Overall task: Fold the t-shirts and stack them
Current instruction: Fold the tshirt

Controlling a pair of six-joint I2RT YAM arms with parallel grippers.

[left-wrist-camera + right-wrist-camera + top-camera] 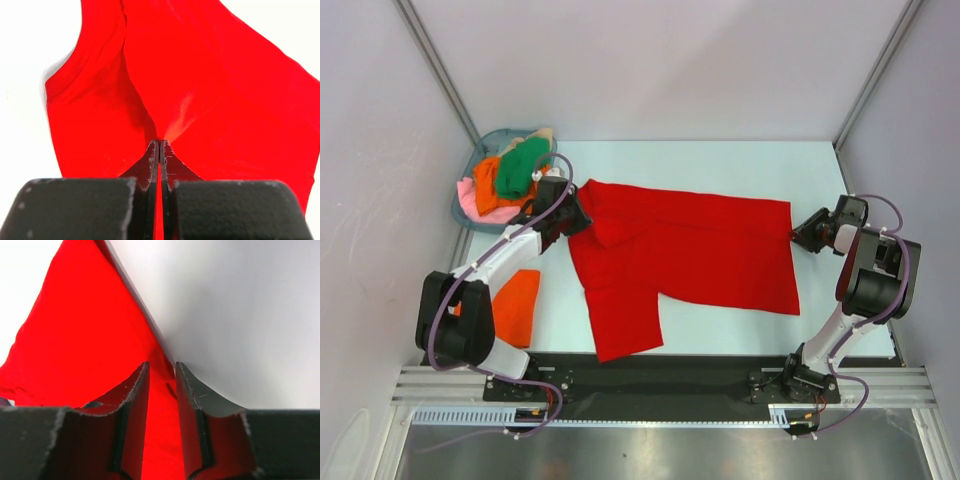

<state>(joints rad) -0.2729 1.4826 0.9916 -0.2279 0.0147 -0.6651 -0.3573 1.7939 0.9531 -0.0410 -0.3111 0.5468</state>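
Nearest the overhead camera: the mounting rail point(660, 385), with both your arm bases bolted to it.

Table point(720, 165): pale surface; it carries everything listed below.

Red t-shirt point(710, 250): your largest item. It is spread mostly flat across the middle of the table, with the collar end to the left, the hem to the right, and one sleeve lying toward the near edge. The cloth at the collar end is gathered into a ridge.

Basket point(492, 137): blue-grey plastic, at the far-left corner of the table, near the red t-shirt's collar end. It holds a crumpled heap of shirts.

Folded orange t-shirt point(517, 305): flat on the table at the near left, beside your left arm and apart from the red one.

Heap in the basket:
- green t-shirt point(520, 168) on top
- crumpled orange t-shirt point(487, 178) beside it to the left
- pink t-shirt point(480, 205) at the near-left rim
- beige t-shirt point(542, 133), only a scrap showing at the far edge

Left gripper point(159, 145): jaws pressed together on a pinch of the red t-shirt at the collar end. The cloth rises into the fingertips as a creased peak.

Right gripper point(161, 367): at the hem, about a third of the way from its far corner to the near one. The jaws stand narrowly apart with the red edge running between them — you cannot tell whether either finger touches the cloth.
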